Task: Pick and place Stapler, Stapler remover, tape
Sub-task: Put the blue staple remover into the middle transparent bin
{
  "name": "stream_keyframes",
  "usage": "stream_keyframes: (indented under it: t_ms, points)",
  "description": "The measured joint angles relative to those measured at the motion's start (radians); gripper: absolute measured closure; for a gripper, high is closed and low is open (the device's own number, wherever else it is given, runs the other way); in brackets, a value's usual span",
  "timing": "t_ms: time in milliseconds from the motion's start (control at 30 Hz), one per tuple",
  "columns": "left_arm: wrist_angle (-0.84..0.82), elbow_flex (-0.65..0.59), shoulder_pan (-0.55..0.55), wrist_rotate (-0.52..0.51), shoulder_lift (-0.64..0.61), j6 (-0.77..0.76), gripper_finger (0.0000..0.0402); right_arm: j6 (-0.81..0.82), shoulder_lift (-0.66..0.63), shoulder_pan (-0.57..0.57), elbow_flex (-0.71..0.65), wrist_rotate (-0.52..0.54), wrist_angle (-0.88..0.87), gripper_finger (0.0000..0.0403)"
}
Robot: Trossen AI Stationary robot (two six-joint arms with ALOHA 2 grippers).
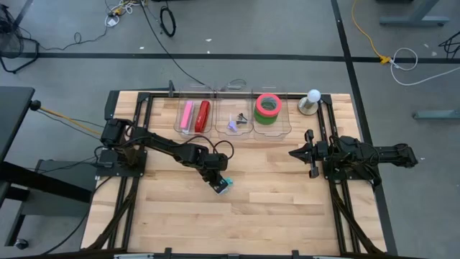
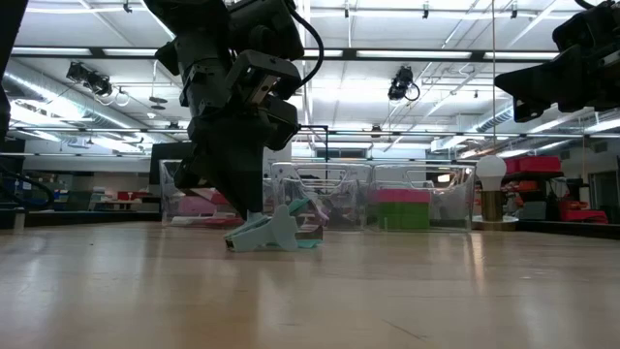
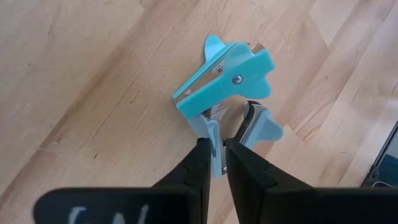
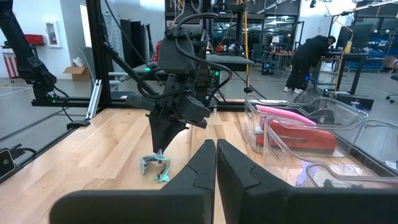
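Note:
A teal staple remover (image 3: pixel 227 74) lies on its side on the wooden table, near the middle (image 1: pixel 224 185). My left gripper (image 3: pixel 219 163) slants down onto it, closing on one of its handle wings. Along the far edge stand clear bins: a pink stapler (image 1: pixel 187 115) and a red stapler (image 1: pixel 203 115) lie in the left one, a purple staple remover (image 1: pixel 236 124) in the middle one, and a red roll of tape on a green roll (image 1: pixel 267 108) in the right one. My right gripper (image 1: pixel 296 152) waits shut and level at the table's right side. My left gripper is closing on one teal handle wing (image 3: pixel 214 140) of the staple remover between its two fingers, at the end away from the metal claws. The fingers come from above, slanting down. The remover rests on its side on the table (image 2: pixel 271 235).
A white ball on a metal stand (image 1: pixel 313 101) is at the far right corner. A black frame (image 1: pixel 144 97) runs around the table's edges. Bare wood lies toward the near edge (image 1: pixel 237 223). A person stands in the room beyond the table (image 4: pixel 311 59).

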Motion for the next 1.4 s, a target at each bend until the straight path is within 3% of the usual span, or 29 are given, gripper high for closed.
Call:
stream_keyframes:
  t_ms: [500, 867, 1400]
  points:
    - [0.001, 0.0, 0.0, 0.0, 0.0, 0.0, 0.0396, 0.0, 0.0, 0.0, 0.0, 0.0, 0.0, 0.0385]
    - [-0.003, 0.002, -0.001, 0.011, -0.01, 0.012, 0.04, 0.0, 0.0, 0.0, 0.0, 0.0, 0.0, 0.0385]
    - [-0.06, 0.237, 0.023, 0.0, -0.011, 0.128, 0.0401, 0.0, 0.0, 0.0, 0.0, 0.0, 0.0, 0.0385]
